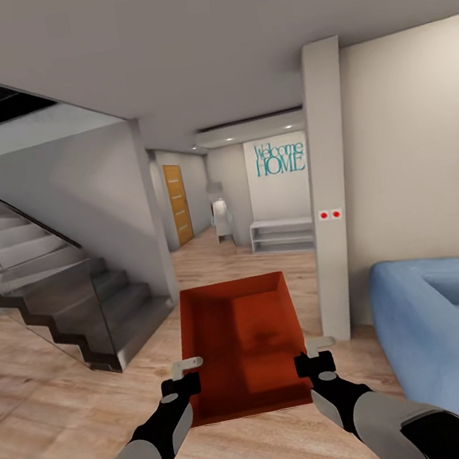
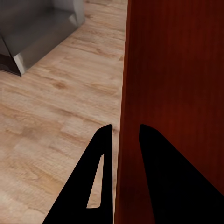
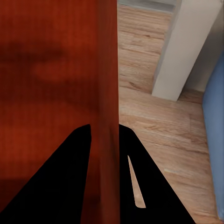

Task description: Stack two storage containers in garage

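Here the left gripper (image 1: 187, 375) and the right gripper (image 1: 314, 353) each clamp a side wall of one orange-red storage container (image 1: 242, 347), which hangs between them above the light wood floor (image 1: 77, 389), its open top facing up. In the left wrist view the two dark fingers (image 2: 100, 186) straddle the container's wall (image 2: 172, 93), one finger outside and one inside, closed down to the thickness of that wall; the right wrist view shows the same grip on the opposite wall (image 3: 105, 70), with the inside of the bin (image 3: 46, 84) next to the inner finger (image 3: 56, 186). Both arms reach forward from the bottom of the head view, black at the wrists and grey further back. Just beyond the right gripper and to its outer side stands a white pillar (image 1: 331, 190), and a blue sofa (image 1: 448, 327) sits further out on that side. Out past the left gripper a dark staircase (image 1: 62, 302) with a glass side panel climbs away. Straight ahead beyond the container, a hallway runs on to a low white shelf (image 1: 282, 234), a wall with teal "Welcome HOME" lettering (image 1: 279, 156) and, further left, an orange-wood door (image 1: 178, 203)
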